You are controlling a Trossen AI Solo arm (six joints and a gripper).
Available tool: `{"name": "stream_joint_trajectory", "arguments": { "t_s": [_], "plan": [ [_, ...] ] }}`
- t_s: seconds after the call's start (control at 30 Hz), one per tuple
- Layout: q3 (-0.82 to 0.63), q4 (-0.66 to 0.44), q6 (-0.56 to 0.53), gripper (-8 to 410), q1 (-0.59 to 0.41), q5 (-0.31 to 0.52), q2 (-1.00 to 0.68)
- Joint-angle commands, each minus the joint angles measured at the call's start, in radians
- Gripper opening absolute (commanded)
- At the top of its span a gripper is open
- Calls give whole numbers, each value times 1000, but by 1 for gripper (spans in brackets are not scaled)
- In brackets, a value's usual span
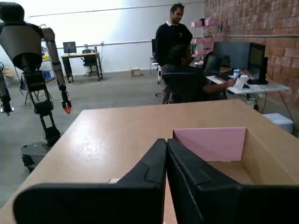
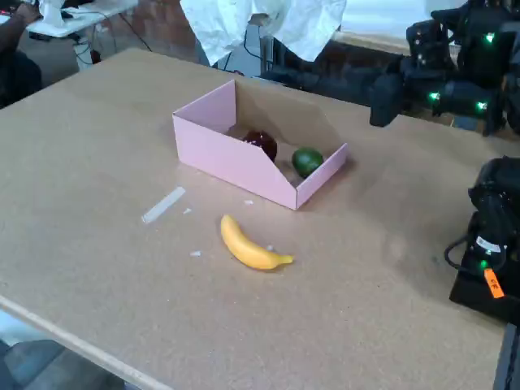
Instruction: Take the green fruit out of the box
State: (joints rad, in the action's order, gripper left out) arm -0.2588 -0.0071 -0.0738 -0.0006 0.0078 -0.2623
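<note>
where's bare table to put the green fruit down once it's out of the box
Bare table runs wide left of the box, and again right of the banana toward the near edge. Crowded inside the box: the green fruit sits beside a dark red fruit. Small scraps lie left of the banana.

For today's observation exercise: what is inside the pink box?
In the fixed view, the box holds a dark red fruit and the green fruit. Its near wall hides their undersides and part of the floor.

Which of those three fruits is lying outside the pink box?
The yellow banana, on the bare table in front of the box. The dark red fruit and green fruit sit inside.
</note>
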Motion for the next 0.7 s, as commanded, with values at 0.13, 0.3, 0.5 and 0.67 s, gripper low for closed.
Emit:
{"name": "stream_joint_trajectory", "arguments": {
  "t_s": [0.13, 0.3, 0.5, 0.67],
  "plan": [
    [-1, 6, -28, 0, 0, 1, 0],
    [-23, 8, -28, 0, 0, 41, -8],
    [-108, 3, -1, 6, 0, 134, -53],
    [-194, -7, 6, 58, 0, 161, -121]
  ]
}}
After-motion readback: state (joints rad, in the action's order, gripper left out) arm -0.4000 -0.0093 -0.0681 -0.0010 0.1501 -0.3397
